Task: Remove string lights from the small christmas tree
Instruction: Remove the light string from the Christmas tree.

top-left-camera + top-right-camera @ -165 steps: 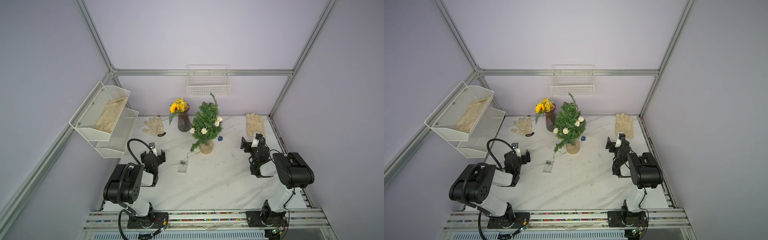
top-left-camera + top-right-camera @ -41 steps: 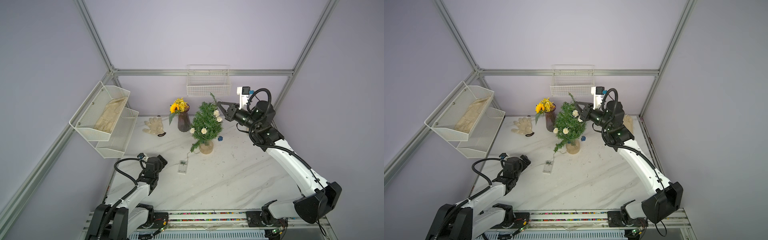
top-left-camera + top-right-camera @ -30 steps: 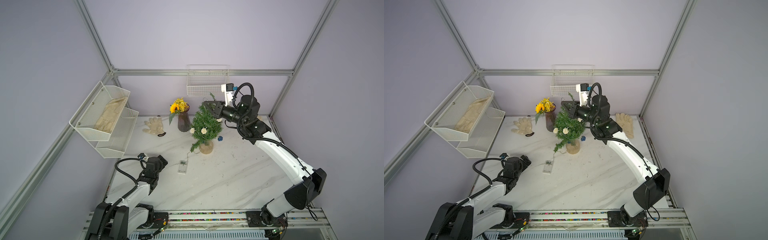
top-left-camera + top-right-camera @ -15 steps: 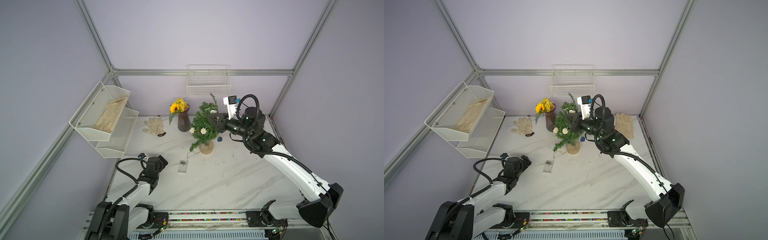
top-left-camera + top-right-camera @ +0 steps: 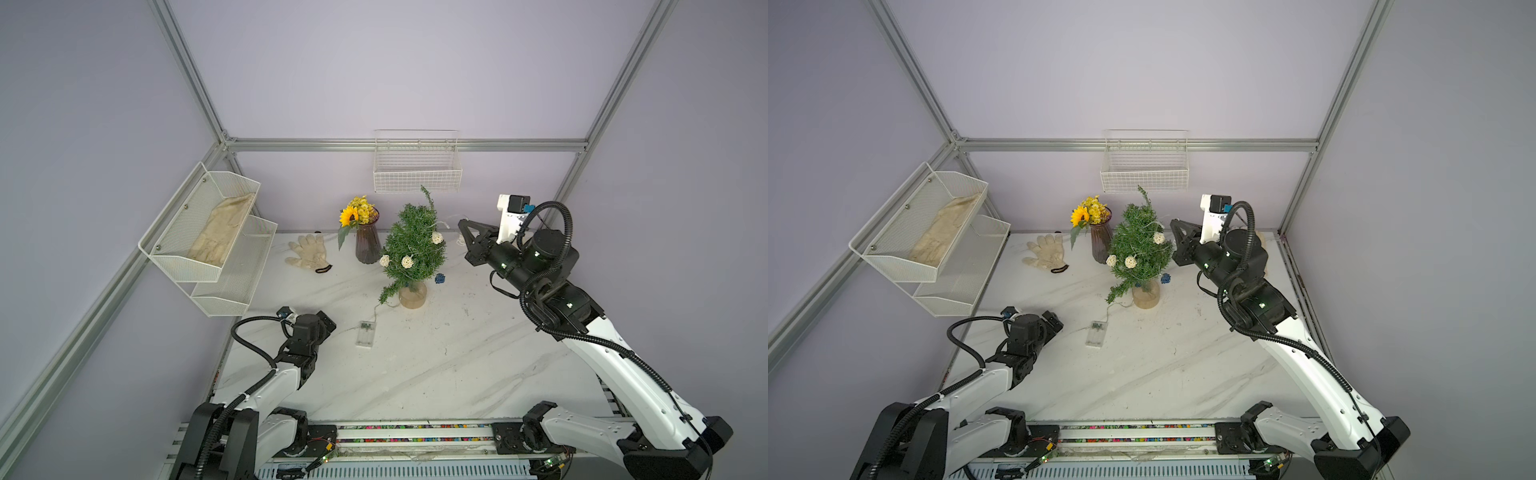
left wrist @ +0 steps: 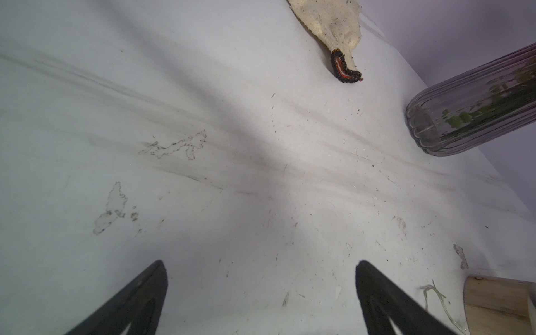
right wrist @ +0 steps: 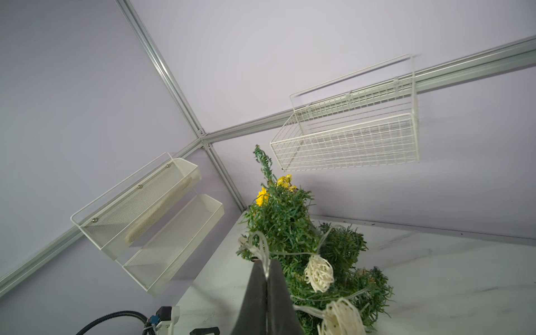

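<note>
Tabletop (image 6: 232, 174); small christmas tree (image 6: 499, 307) in full view

The work cell is enclosed by plain matt lavender walls (image 5: 395, 62), joined at the corners and along one horizontal line by silver aluminium profiles (image 5: 311, 144). The desk (image 5: 415, 374) has a white top with grey marble veining; the left wrist view shows scuffs and dark specks on it. A white wire basket (image 5: 417, 183) hangs from the rear horizontal profile, above the desk. A white two-tier mesh shelf (image 5: 232, 286) is fixed to the left wall; its upper tier holds a cream glove (image 5: 220, 232). Lighting is even and diffuse, with soft shadows.
</note>
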